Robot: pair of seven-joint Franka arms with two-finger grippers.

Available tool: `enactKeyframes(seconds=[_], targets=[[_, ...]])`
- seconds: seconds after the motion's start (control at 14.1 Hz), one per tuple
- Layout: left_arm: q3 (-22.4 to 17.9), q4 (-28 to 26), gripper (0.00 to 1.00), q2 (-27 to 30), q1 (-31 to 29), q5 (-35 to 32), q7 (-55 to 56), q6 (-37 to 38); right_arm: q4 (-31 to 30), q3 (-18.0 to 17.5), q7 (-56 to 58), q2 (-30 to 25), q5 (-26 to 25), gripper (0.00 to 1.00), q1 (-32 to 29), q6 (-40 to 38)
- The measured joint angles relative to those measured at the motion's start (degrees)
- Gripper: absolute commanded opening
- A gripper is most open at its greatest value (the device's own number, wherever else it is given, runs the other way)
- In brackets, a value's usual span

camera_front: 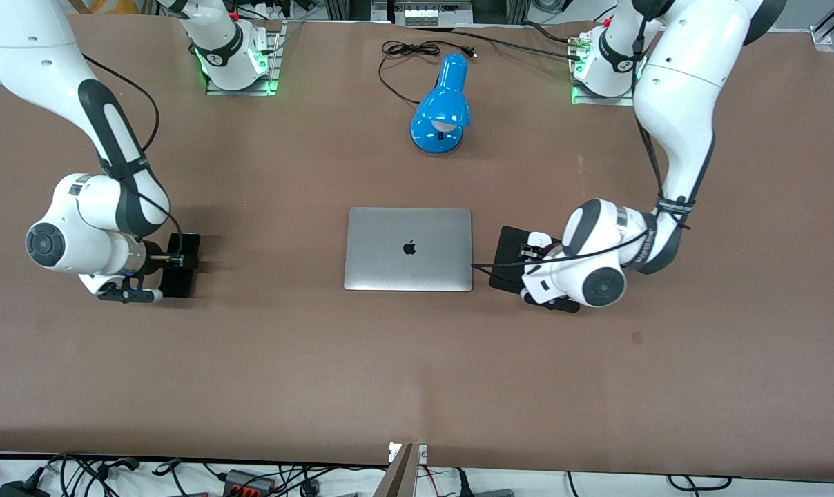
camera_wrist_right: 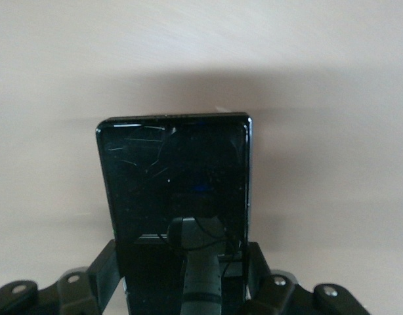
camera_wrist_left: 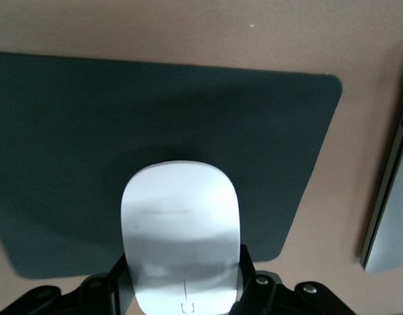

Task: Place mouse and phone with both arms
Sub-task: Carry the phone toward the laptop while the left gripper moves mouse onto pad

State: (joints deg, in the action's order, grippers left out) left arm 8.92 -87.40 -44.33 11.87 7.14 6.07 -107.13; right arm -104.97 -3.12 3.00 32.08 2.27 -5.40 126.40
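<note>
On your matte brown table (camera_front: 417, 359), left gripper (camera_wrist_left: 183, 289) fingers clamp the smooth oval mouse (camera_wrist_left: 180, 233) over the black pad (camera_wrist_left: 70, 144); right gripper (camera_wrist_right: 185, 289) fingers pinch the glossy phone (camera_wrist_right: 175, 190).

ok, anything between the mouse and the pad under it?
Nothing visible. The left gripper holds the mouse over the black mouse pad, which lies bare beside the closed laptop.

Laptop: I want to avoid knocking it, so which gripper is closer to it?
Left. The left gripper holds the mouse over the black pad right beside the laptop; the right gripper holds the phone toward the table's right-arm end.
</note>
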Motion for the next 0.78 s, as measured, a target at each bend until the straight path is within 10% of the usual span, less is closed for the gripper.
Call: enactKeyframes(seconds=[0.07,0.43,0.78], targets=[[-0.03,-0.12,1.0,-0.28,0.0,0.0,0.19,-0.6,1.16,-0.98,-0.27,-0.39,0.02,0.26,0.94,-0.92],[-0.54,0.69,1.0,0.63,-1.26,0.0,0.21,1.74,3.78,-2.05,-12.18,0.2,0.14,0.26,13.33,-1.4],[-0.91,2.58,1.0,14.96,-6.39,-1.31,0.21,14.43,4.71,-2.03,-23.1,2.19,0.28,0.26,20.61,-1.01]])
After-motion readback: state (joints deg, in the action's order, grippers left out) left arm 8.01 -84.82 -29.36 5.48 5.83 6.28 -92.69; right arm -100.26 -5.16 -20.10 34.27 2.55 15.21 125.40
